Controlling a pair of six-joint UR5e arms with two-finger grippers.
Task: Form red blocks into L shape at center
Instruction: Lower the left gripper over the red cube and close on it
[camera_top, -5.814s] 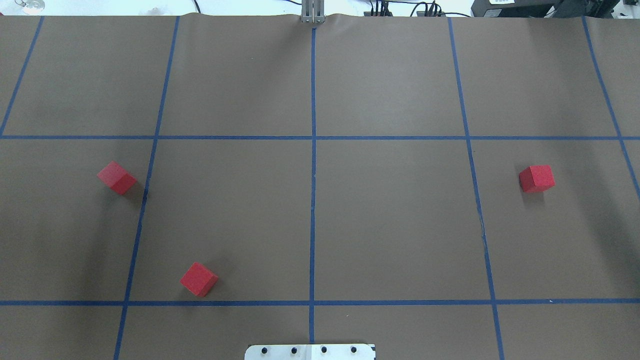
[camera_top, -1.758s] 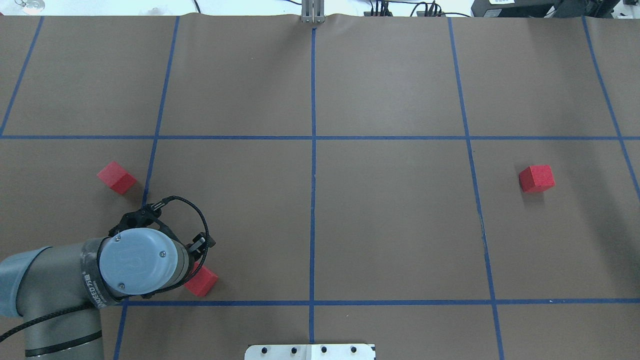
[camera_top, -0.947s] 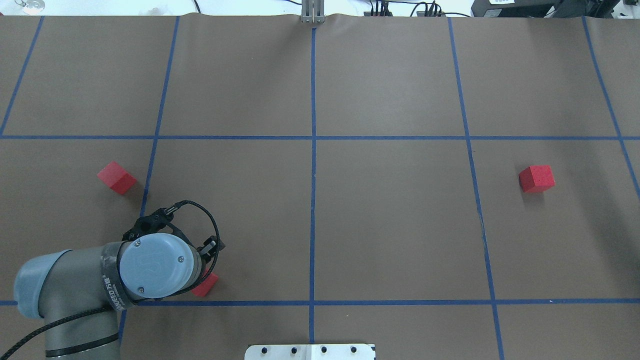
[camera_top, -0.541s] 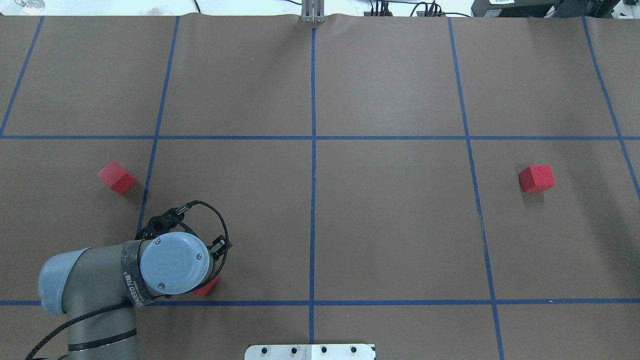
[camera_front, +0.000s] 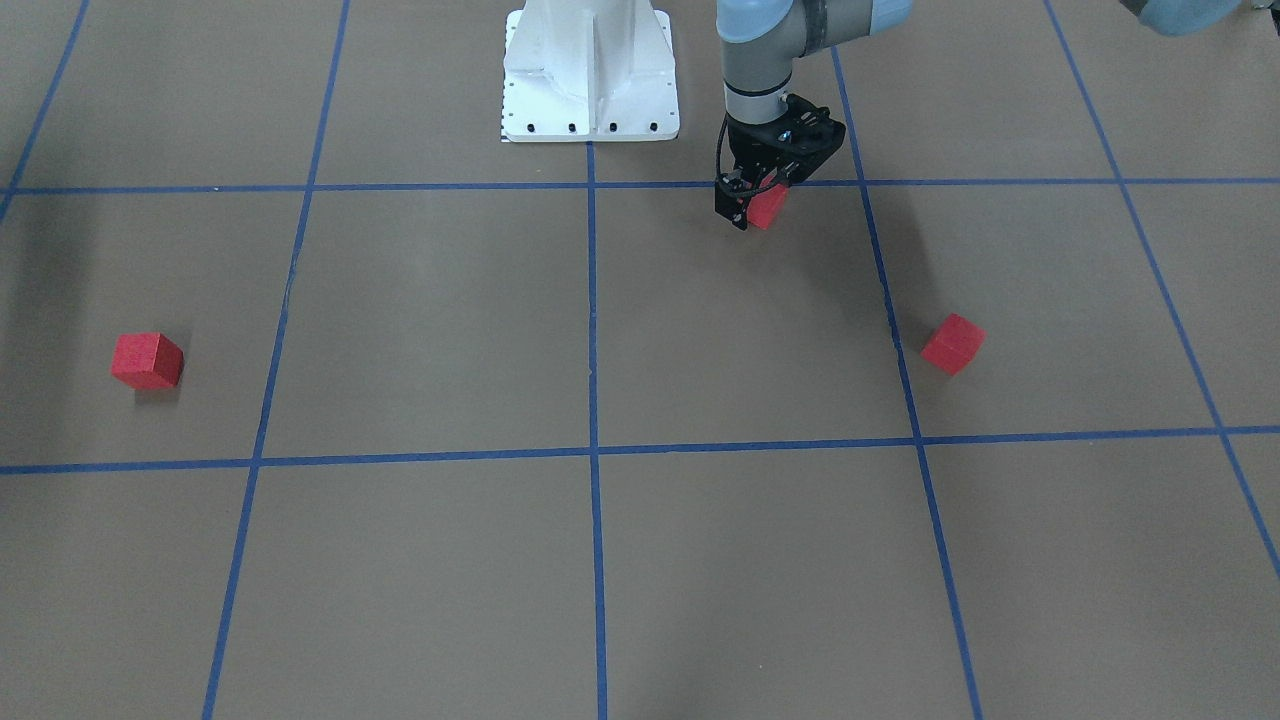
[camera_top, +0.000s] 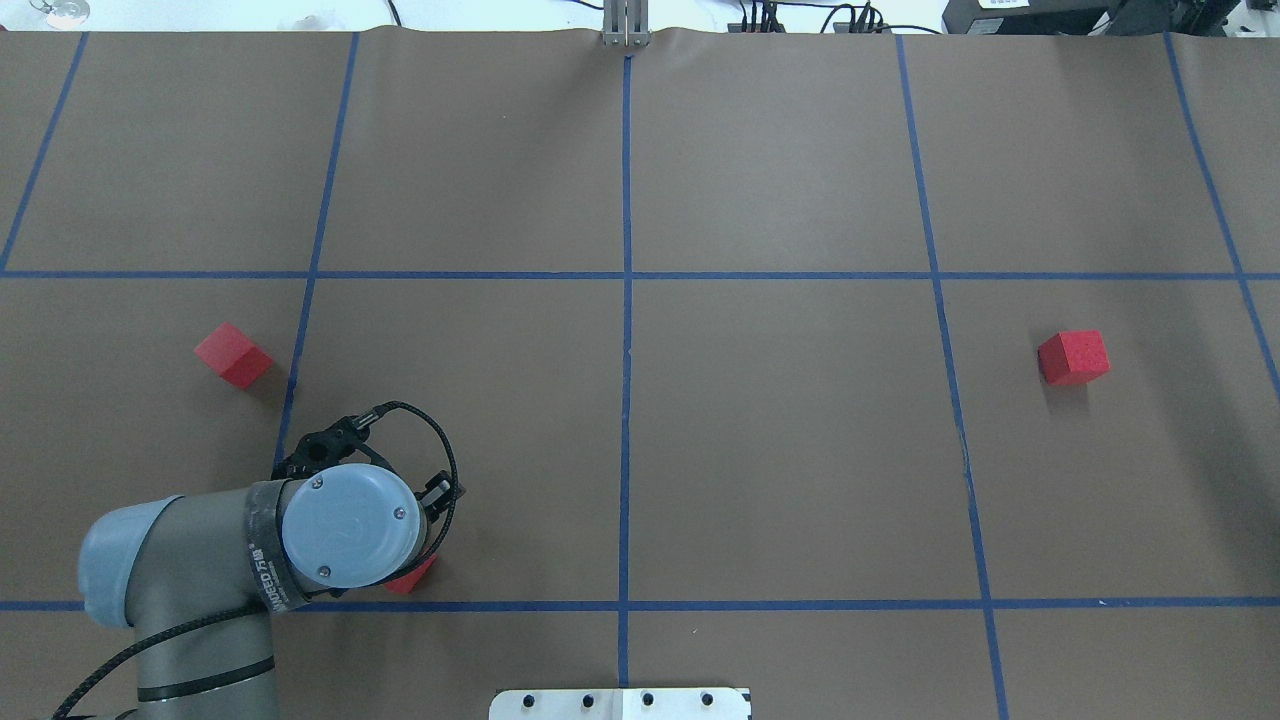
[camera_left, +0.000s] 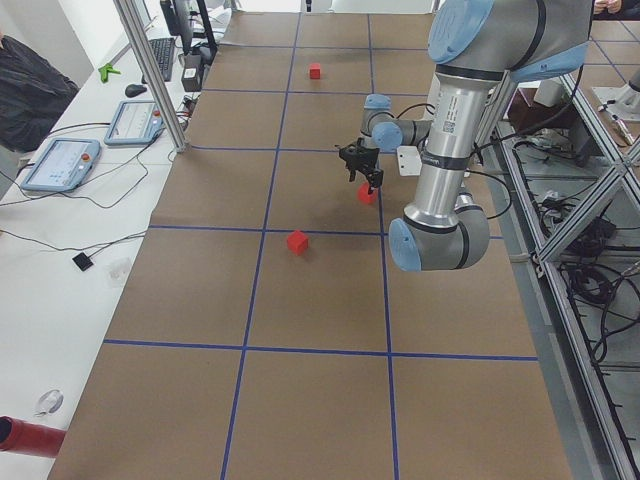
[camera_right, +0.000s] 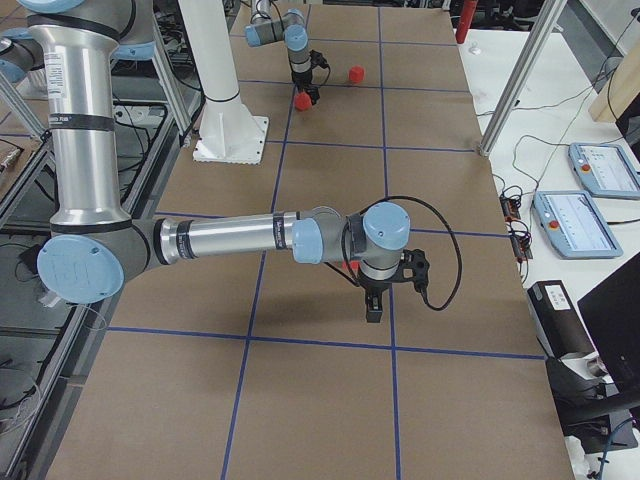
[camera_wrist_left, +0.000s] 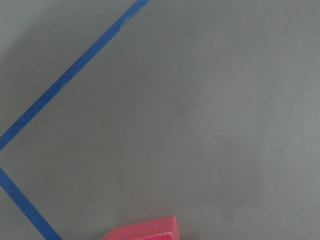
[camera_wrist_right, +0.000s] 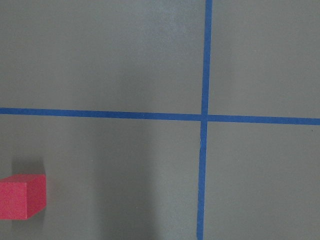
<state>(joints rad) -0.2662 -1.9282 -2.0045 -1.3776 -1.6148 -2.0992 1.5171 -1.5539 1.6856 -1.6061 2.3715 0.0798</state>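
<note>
The left tool (camera_front: 762, 203) stands low over the desk (camera_front: 420, 320) and points straight down. Its black fingers (camera_front: 738, 211) are open above the near red block (camera_front: 772, 210). They do not press its faces, and from overhead the grey wrist cap (camera_top: 347, 530) hides them. This block sits on the brown paper to the robot's left of the middle tape line. It is just beyond the blue tape line (camera_top: 800, 604) that runs in front of the white robot base (camera_front: 590, 70). Only one corner shows from above, and it is turned skew to the grid.

The outer left red block (camera_front: 952, 343) rests flat, well apart from the first. It is farther from the base and just past the next grid line on the robot's left, and it is turned roughly diagonal to the tape. The right red block (camera_front: 147, 361) lies far out on the robot's right, nearly square to the grid. All three are cubes, so none has a long axis. All three are well apart from the center crossing (camera_front: 593, 452).

The right tool (camera_right: 372, 305) shows only in the side view, hanging well above the desk, and it is wide open. Its wrist camera looks down on a tape crossing (camera_wrist_right: 204, 118), with the right red block at the lower left edge of that view.
</note>
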